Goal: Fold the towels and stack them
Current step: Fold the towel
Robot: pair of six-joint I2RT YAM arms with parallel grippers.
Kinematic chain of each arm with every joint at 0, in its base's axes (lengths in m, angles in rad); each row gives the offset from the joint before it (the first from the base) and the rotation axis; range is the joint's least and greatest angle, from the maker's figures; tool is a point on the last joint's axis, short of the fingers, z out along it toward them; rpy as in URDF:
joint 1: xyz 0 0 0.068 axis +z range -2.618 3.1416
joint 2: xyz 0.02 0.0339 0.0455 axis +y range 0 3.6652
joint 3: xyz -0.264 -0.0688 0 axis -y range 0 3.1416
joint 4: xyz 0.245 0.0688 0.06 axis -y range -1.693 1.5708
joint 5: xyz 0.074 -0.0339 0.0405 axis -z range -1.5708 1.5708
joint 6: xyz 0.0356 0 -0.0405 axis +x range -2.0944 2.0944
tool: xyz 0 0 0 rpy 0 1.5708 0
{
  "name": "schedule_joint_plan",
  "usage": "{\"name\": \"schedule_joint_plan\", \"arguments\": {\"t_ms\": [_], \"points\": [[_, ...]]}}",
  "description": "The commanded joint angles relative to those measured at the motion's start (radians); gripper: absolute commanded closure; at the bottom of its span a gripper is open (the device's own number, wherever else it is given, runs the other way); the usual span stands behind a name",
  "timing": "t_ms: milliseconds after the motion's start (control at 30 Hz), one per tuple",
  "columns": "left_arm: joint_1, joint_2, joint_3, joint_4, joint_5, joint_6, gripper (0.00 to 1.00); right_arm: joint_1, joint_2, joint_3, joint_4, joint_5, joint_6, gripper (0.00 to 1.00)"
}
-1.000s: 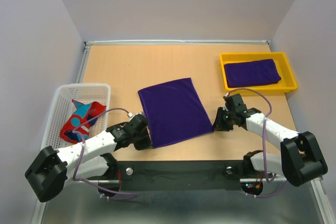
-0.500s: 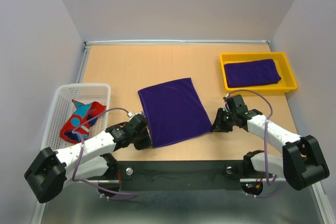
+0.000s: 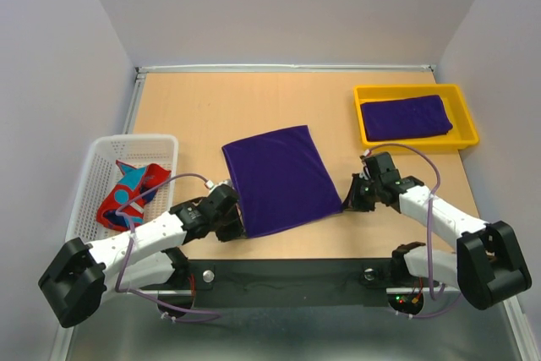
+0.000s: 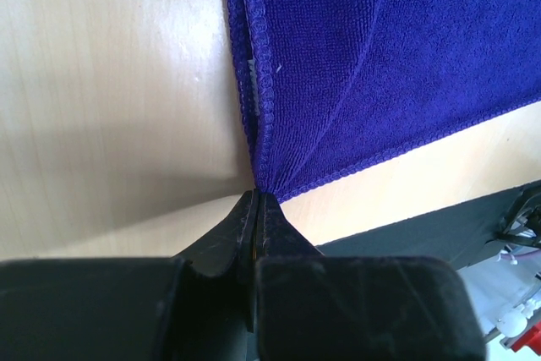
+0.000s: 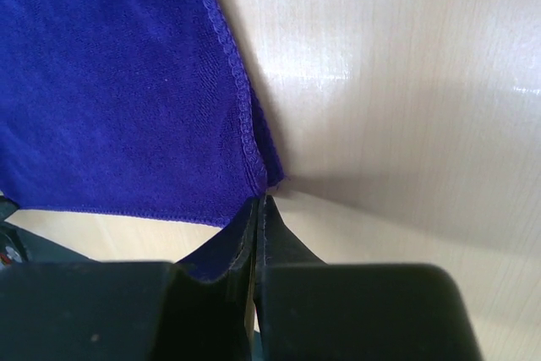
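Observation:
A deep purple towel (image 3: 279, 177) lies flat in the middle of the table, two layers showing along its left edge (image 4: 254, 65). My left gripper (image 3: 239, 227) is shut on its near-left corner (image 4: 256, 200). My right gripper (image 3: 345, 203) is shut on its near-right corner (image 5: 262, 200), and the towel fills the left of the right wrist view (image 5: 110, 82). A second purple towel (image 3: 406, 117) lies folded in the yellow tray (image 3: 362, 116). The red towel with light-blue marks (image 3: 131, 192) lies crumpled in the white mesh basket (image 3: 101, 158). The grey towel is out of view.
The basket stands at the table's left edge and the tray at the back right. The table's dark front rail (image 3: 287, 276) runs just in front of both grippers. Bare wood lies behind the middle towel.
My right gripper has edged a little to the left, onto the towel's near-right corner. The left gripper and the towel have not visibly moved.

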Motion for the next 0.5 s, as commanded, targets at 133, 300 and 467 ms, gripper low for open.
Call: {"name": "schedule_joint_plan", "arguments": {"t_ms": [133,300,467], "points": [[-0.007,-0.054,-0.012,-0.029,-0.039,-0.031,1.0,-0.004,0.005,0.175,-0.046,0.043,-0.045,0.99],[-0.008,-0.073,-0.02,-0.029,-0.04,-0.045,1.0,-0.005,0.048,0.217,-0.066,0.111,-0.087,0.99],[-0.008,-0.051,-0.017,-0.027,-0.037,-0.04,1.0,-0.005,0.087,0.148,-0.062,0.172,-0.096,1.0]]}}
